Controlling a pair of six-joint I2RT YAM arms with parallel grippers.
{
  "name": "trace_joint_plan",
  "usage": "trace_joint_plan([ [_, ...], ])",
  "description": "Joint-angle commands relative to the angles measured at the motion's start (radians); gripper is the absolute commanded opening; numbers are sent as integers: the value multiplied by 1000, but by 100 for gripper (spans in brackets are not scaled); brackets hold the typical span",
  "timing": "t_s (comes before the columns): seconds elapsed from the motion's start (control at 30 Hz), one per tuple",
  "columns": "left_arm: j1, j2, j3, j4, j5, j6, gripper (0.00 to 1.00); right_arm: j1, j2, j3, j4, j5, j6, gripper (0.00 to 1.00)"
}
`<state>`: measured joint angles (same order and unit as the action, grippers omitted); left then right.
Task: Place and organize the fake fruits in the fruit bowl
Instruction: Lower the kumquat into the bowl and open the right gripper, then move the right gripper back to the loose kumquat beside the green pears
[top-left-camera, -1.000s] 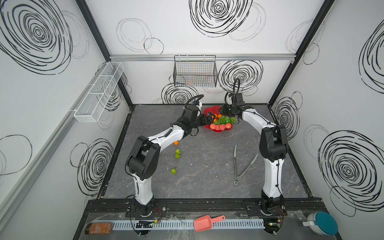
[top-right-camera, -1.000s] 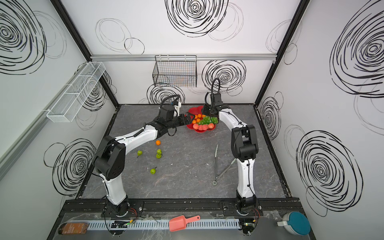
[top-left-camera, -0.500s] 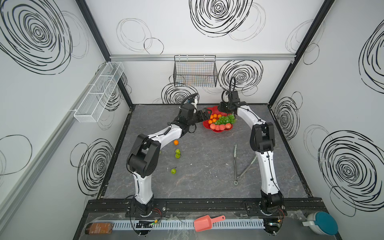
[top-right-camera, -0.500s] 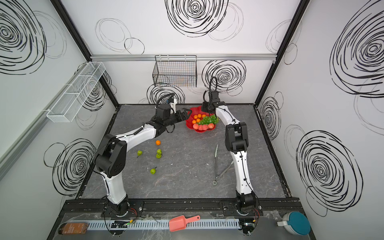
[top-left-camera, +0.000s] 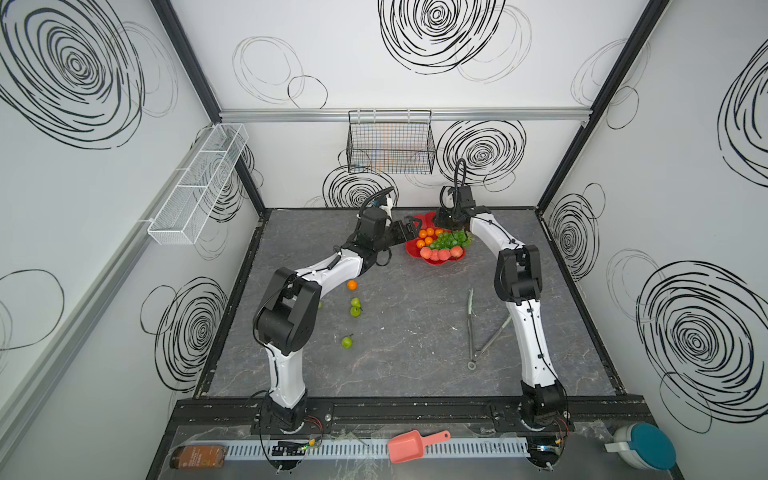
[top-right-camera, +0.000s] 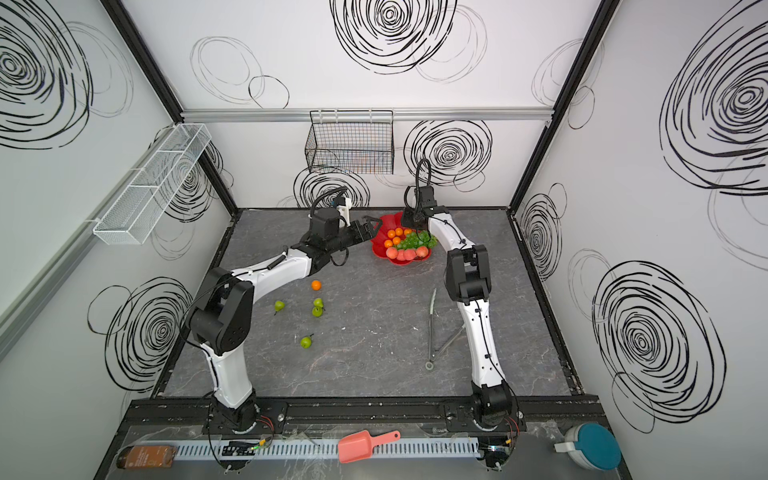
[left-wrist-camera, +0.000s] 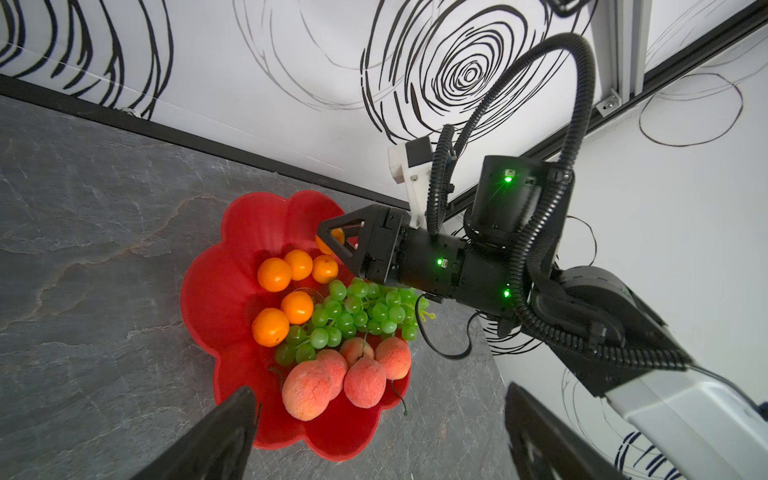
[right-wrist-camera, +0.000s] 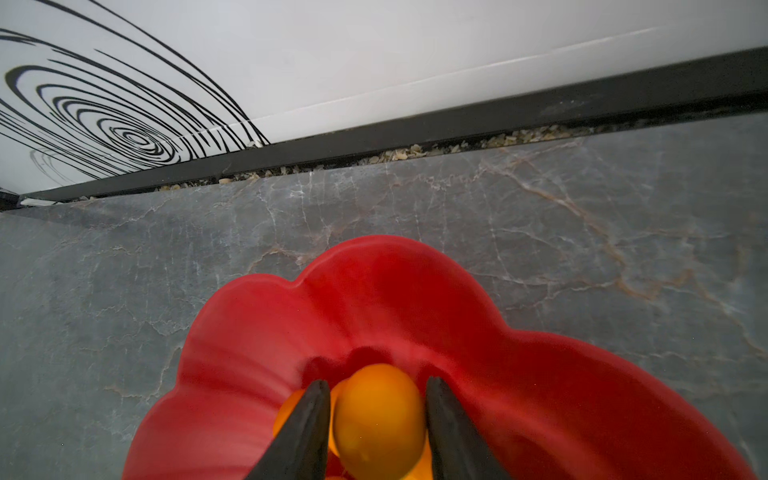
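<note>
The red fruit bowl (top-left-camera: 411, 249) (top-right-camera: 378, 249) (left-wrist-camera: 232, 232) (right-wrist-camera: 374, 266) stands at the back of the table. It holds several oranges (left-wrist-camera: 286, 274), green grapes (left-wrist-camera: 357, 311) and peaches (left-wrist-camera: 332, 374). My right gripper (top-left-camera: 446, 224) (top-right-camera: 411, 226) (right-wrist-camera: 376, 380) hangs over the bowl's far side. An orange (right-wrist-camera: 378, 419) sits between its fingers, with a sliver of gap on each side. My left gripper (top-left-camera: 411, 228) (top-right-camera: 372, 224) (left-wrist-camera: 378, 395) is open and empty at the bowl's left rim. On the table lie one loose orange (top-left-camera: 352, 284) (top-right-camera: 316, 285) and several green pears (top-left-camera: 355, 311) (top-right-camera: 306, 342).
Metal tongs (top-left-camera: 478, 328) lie right of centre, beside my right arm. A black wire basket (top-left-camera: 390, 145) hangs on the back wall and a white wire rack (top-left-camera: 195, 187) on the left wall. A salmon scoop (top-left-camera: 409, 444) and a bottle (top-left-camera: 199, 456) lie on the front ledge.
My left gripper has drawn back a little from over the bowl. The right arm's elbow has swung left while its gripper stayed over the bowl, and its jaws have eased slightly.
</note>
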<state>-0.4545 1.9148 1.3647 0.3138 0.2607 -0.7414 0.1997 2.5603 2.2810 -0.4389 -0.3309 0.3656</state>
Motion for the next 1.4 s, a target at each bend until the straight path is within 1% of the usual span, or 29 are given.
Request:
trace_joint_plan([
  [0.0,10,-8,-7,47,-8,-7,96,-3,11,38,-17,0,0,44],
  [0.3,11,-26,-7,18,-26,5,96,-3,-8,77,-46,0,-8,45],
  [0.4,7,-61,-7,-9,-34,14,96,-3,-58,83,-64,1,-15,44],
  [0.47,-2,-95,-7,-45,-58,40,96,-4,-101,74,-76,0,-24,44],
  [0.53,-12,-132,-14,-80,-82,66,96,-3,-150,38,-76,-1,-27,45],
  [0.6,-30,-176,-25,-116,-128,95,96,-2,-219,-38,-49,-5,-27,44],
  [0.7,-50,-236,-59,-144,-162,111,96,1,-327,-184,13,-11,-22,44],
  [0.9,-58,-332,-125,-226,-163,103,96,11,-521,-463,122,-16,-8,44],
  [1.03,-60,-413,-200,-257,-157,106,96,25,-657,-655,198,-4,7,44],
  [1.23,-59,-552,-346,-290,-175,140,96,85,-824,-916,296,55,25,44],
  [1.37,-50,-641,-428,-329,-174,168,96,151,-888,-1042,352,79,36,44],
])
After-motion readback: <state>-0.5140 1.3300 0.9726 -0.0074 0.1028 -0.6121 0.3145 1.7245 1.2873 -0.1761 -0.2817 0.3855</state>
